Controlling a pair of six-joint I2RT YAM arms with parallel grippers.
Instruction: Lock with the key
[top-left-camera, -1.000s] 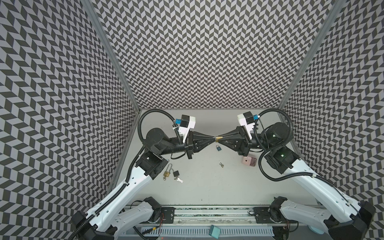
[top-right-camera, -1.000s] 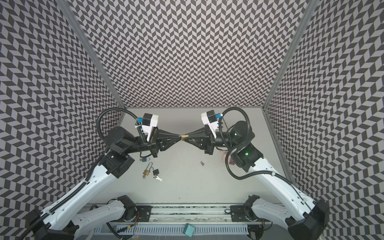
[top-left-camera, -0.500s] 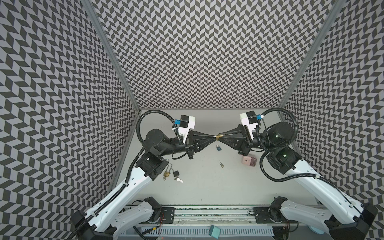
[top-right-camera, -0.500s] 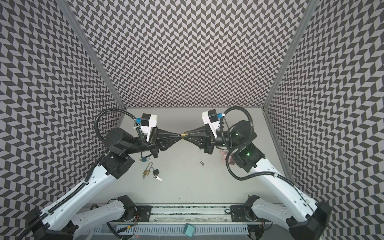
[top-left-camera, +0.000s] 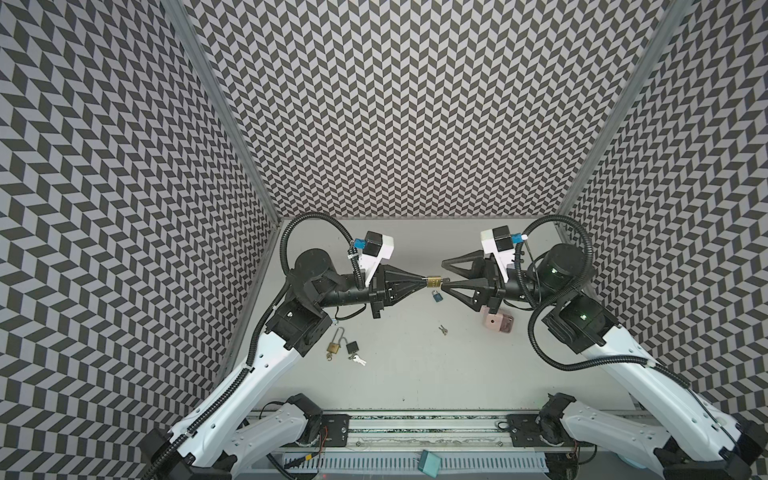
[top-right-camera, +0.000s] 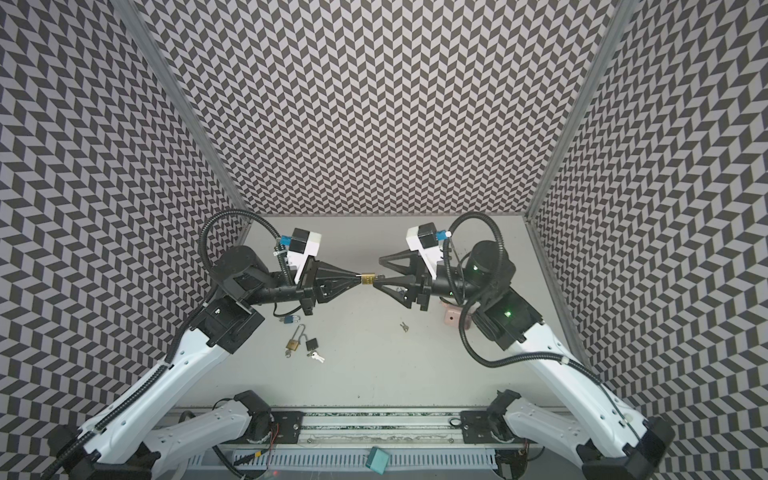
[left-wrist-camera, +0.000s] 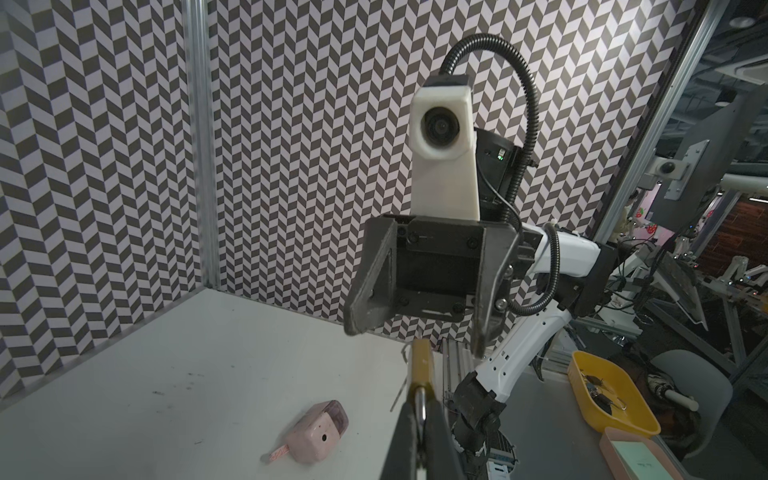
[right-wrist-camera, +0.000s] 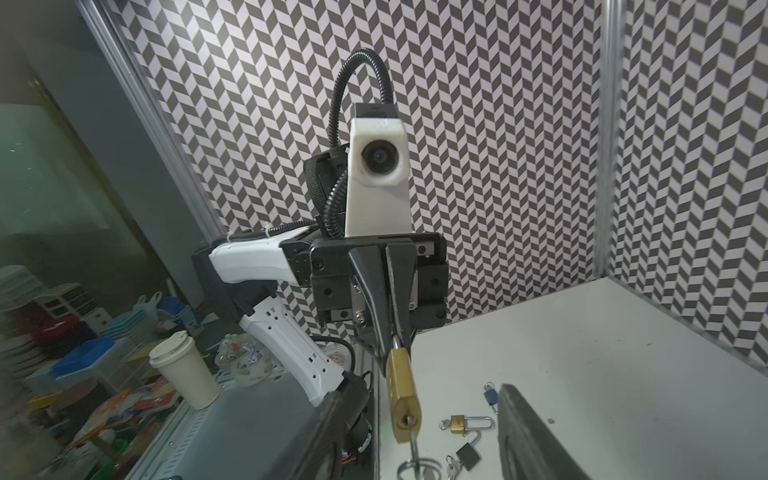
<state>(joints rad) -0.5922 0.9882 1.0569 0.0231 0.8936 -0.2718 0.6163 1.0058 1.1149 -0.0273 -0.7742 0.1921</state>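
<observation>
A small brass padlock (top-left-camera: 434, 281) (top-right-camera: 367, 278) hangs in the air at mid-table between the two arms. My left gripper (top-left-camera: 424, 281) (left-wrist-camera: 420, 399) is shut on its shackle end. The key (right-wrist-camera: 412, 440) sits in the keyhole on the padlock's bottom (right-wrist-camera: 401, 390), with its ring hanging below. My right gripper (top-left-camera: 443, 274) (right-wrist-camera: 419, 395) stands open, its two fingers spread on either side of the key end and touching nothing. In the left wrist view the padlock (left-wrist-camera: 422, 361) points toward the right gripper's spread fingers (left-wrist-camera: 357, 316).
On the table lie a blue padlock (top-left-camera: 436, 296), a long-shackled brass padlock (top-left-camera: 333, 347), a black padlock with keys (top-left-camera: 353, 349), loose keys (top-left-camera: 442, 330) and a pink block (top-left-camera: 496, 322). Patterned walls enclose three sides.
My right gripper, shut at the key end of the padlock before, has opened and let go. The left gripper still holds the padlock in the same place.
</observation>
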